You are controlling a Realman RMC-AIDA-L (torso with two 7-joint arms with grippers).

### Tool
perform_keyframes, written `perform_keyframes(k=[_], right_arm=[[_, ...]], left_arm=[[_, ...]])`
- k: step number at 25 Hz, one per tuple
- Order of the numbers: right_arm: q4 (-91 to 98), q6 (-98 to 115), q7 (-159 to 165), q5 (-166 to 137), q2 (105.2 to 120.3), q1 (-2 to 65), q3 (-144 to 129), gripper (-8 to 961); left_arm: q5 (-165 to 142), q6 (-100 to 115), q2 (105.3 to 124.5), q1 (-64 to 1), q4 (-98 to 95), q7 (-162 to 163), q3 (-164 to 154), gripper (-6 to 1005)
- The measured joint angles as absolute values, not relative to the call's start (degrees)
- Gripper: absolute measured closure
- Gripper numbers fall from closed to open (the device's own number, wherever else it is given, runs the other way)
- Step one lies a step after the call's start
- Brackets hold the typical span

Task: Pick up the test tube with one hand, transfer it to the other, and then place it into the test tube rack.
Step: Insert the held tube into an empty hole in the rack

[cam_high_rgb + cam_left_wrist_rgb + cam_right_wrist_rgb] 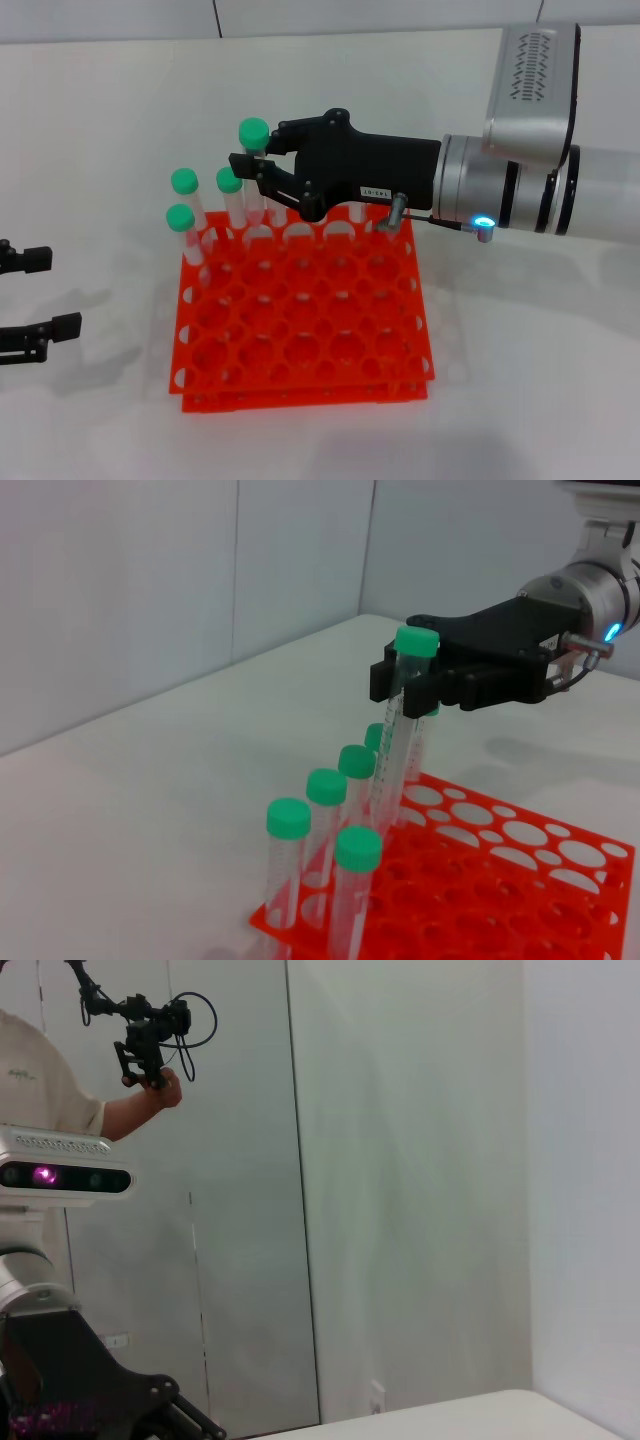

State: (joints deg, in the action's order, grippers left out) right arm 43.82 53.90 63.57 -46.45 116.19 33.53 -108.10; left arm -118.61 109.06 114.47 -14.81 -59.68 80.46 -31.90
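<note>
The test tube (254, 150), clear with a green cap, stands almost upright over the back-left corner of the orange-red test tube rack (300, 392). My right gripper (250, 152), the black one with a white label, is shut on it just below the cap. In the left wrist view the same test tube (402, 730) hangs from that right gripper (408, 685), and its tip is hidden behind capped tubes in the rack (455, 900). My left gripper (42, 296) rests open at the far left, well clear of the rack.
Several more green-capped tubes (183, 200) stand in the rack's back-left holes and along its back edge, close beside the held one. In the left wrist view several capped tubes (350, 780) line that edge. The right wrist view shows a wall, a person's arm (130, 1110), part of the robot and the edge of the table.
</note>
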Motion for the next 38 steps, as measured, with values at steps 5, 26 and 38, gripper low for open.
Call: perform_keyframes(k=[5, 26, 38], right_arm=[[43.71, 53.87, 63.88, -45.98, 116.19, 33.53, -108.38, 646], [42.87, 53.17, 63.73, -44.34, 116.19, 33.69, -111.0, 632], [41.79, 51.48, 62.29, -40.16, 116.19, 35.0, -114.22, 624]], left_arm=[[-118.58, 108.89, 114.52, -15.11, -59.68, 80.89, -31.91, 125], [-120.48, 106.76, 115.04, -15.29, -59.68, 79.72, -32.34, 125], [-120.83, 106.26, 115.05, -16.31, -59.6, 79.73, -32.37, 125]])
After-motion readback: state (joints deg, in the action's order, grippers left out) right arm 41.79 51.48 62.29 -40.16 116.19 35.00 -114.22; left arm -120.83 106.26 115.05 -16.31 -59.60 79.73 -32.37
